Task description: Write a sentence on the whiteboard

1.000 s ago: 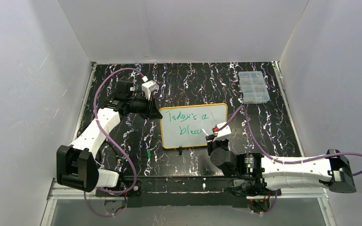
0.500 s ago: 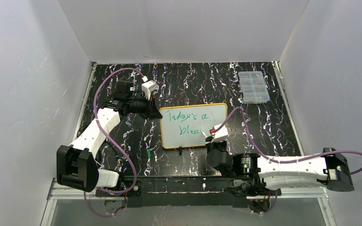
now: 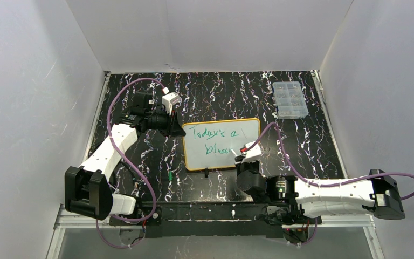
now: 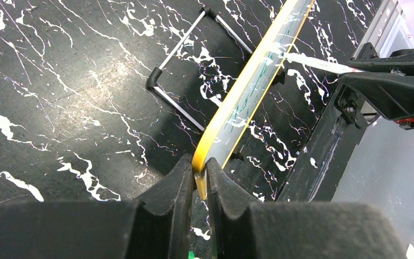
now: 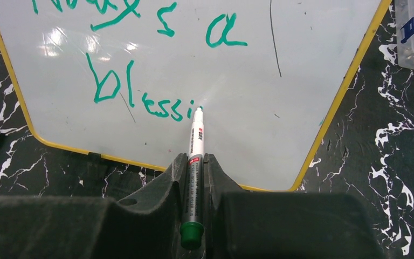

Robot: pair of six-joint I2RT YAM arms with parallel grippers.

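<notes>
Pinning the whiteboard's (image 3: 250, 135) frame corner in the closed left gripper (image 4: 198, 178), gliding the green marker (image 5: 195, 140) clamped in the right gripper (image 5: 195, 178) lightly past "blessi".

- The table (image 3: 312, 140) has a black top veined with white.
- A yellow-framed whiteboard (image 3: 221, 156) stands mid-table on a wire stand (image 4: 194, 59).
- A clear box (image 3: 290, 100) sits at the far right.
- A green cap (image 3: 171, 176) lies near the board's left corner.

clear compartmented box (image 3: 290, 100): far right on table (image 3: 323, 145) | green cap (image 3: 171, 176): lying on table
</notes>
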